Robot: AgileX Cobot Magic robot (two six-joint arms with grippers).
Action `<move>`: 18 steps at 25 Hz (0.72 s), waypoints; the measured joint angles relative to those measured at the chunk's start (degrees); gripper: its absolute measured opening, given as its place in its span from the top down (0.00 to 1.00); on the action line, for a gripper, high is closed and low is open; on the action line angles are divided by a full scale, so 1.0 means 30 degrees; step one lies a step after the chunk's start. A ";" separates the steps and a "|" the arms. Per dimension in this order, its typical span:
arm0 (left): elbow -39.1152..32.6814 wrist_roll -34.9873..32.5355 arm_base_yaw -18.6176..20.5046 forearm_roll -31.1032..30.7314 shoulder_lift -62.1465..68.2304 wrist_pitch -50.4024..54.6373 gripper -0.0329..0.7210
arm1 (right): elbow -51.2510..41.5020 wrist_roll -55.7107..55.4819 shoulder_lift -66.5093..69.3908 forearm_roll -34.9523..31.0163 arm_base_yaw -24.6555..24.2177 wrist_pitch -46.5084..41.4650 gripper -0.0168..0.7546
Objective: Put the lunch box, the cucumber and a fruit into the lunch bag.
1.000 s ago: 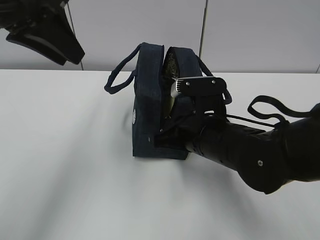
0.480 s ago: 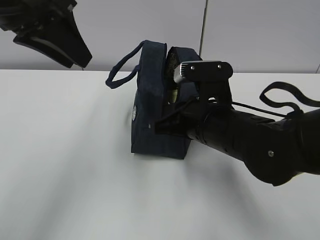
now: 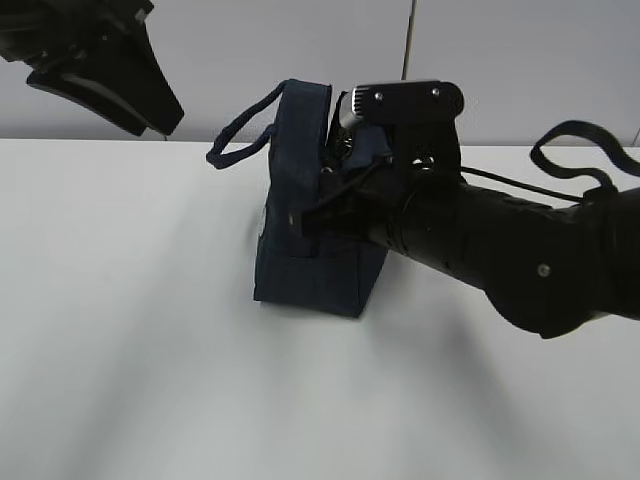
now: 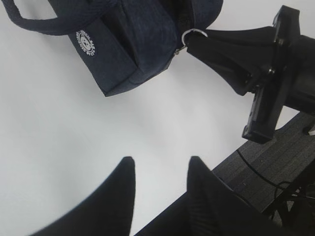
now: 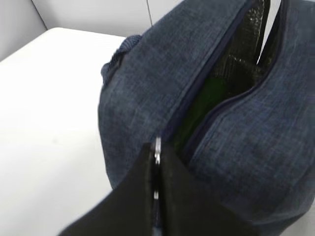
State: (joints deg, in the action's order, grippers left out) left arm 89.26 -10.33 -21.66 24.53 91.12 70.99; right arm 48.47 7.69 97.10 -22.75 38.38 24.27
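The dark navy lunch bag (image 3: 300, 230) stands on the white table, leaning a little to the right, one loop handle (image 3: 240, 140) sticking out on the left. My right gripper (image 5: 157, 150) is shut on the metal ring pull (image 4: 191, 35) of the top zipper, at the near end of the bag (image 5: 142, 83). The zipper gapes and something dark green (image 5: 204, 98) shows inside; whether it is the cucumber or the lunch box I cannot tell. The fruit is hidden. My left gripper (image 4: 160, 164) hangs open and empty above bare table, off to the bag's (image 4: 133, 44) left.
The left arm (image 3: 100, 60) is high at the back left. A cable loop (image 3: 575, 150) hangs over the right arm. White table (image 3: 150, 350) lies in front and left of the bag. A dark mat (image 4: 275, 162) lies past the table's edge.
The right gripper has risen along the bag with the ring pull in its jaws. The bag has tipped and shifted slightly left. The left arm moved slightly right early on.
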 joint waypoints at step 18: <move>-0.2714 -0.0323 -0.1763 -0.0598 -0.0048 -0.0201 0.63 | 0.1600 0.4508 -0.0131 -0.2830 0.0000 0.0000 0.98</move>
State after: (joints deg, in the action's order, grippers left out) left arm 81.12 -11.30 -26.95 22.74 90.97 70.39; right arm 53.27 21.21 96.71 -31.24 38.38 24.27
